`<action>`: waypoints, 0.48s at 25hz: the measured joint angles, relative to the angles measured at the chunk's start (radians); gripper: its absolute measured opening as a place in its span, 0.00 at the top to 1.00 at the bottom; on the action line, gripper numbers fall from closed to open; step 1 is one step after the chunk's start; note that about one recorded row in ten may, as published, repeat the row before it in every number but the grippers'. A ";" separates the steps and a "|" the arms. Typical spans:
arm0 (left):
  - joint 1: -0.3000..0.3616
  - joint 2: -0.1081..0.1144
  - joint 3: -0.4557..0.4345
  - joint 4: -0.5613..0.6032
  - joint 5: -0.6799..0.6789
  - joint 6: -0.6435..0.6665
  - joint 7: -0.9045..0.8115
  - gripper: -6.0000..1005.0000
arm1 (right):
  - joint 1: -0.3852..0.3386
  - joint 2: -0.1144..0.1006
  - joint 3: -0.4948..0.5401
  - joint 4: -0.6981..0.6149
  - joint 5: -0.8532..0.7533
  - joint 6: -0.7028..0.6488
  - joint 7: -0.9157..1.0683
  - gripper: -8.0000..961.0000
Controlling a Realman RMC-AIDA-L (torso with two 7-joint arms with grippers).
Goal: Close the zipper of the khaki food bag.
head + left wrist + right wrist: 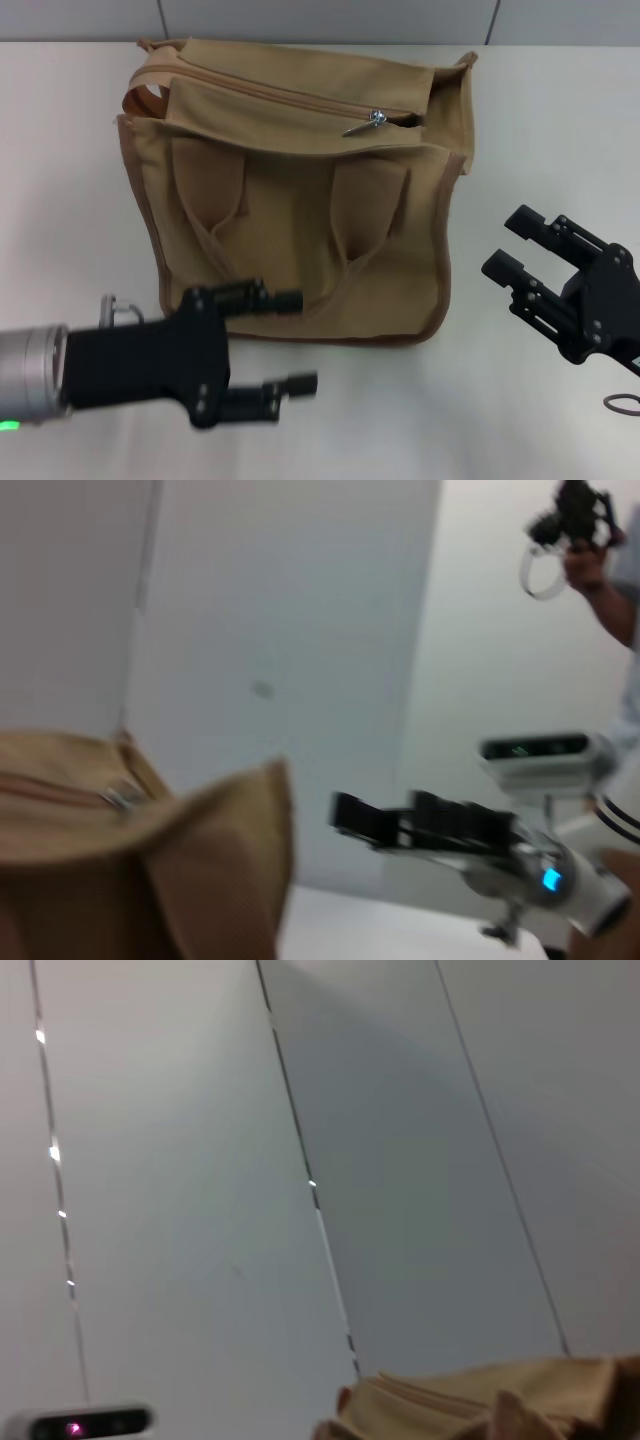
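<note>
The khaki food bag [290, 200] stands upright on the white table, its looped handle hanging down the front. Along its top runs the zipper [280, 92], with the silver pull tab [368, 122] near the right end and a short dark gap to the right of the pull. My left gripper [296, 342] is open, low at the front left, its fingers just in front of the bag's bottom edge. My right gripper [512, 240] is open to the right of the bag, apart from it. The left wrist view shows the bag's top [140, 820], the pull tab [122, 796] and the right gripper [350, 815] beyond.
A small dark cable loop hangs at the front right, beside the right arm. A grey panelled wall [330, 20] rises behind the table. A person holding a device [575, 520] stands in the background of the left wrist view.
</note>
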 joint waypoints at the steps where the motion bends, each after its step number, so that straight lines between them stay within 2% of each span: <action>1: 0.009 0.000 0.002 0.007 0.012 0.007 0.007 0.23 | -0.004 0.000 -0.001 0.000 0.000 0.008 -0.001 0.39; 6: 0.054 0.002 -0.041 0.020 0.012 0.050 0.012 0.23 | -0.001 -0.001 -0.009 0.000 0.000 0.021 -0.004 0.39; 9: 0.079 0.006 -0.067 0.029 0.014 0.078 0.016 0.23 | 0.014 0.001 -0.050 0.003 0.000 0.031 -0.004 0.39; 12: 0.088 0.008 -0.075 0.033 0.014 0.081 0.016 0.23 | 0.020 0.004 -0.080 0.007 0.000 0.040 -0.020 0.29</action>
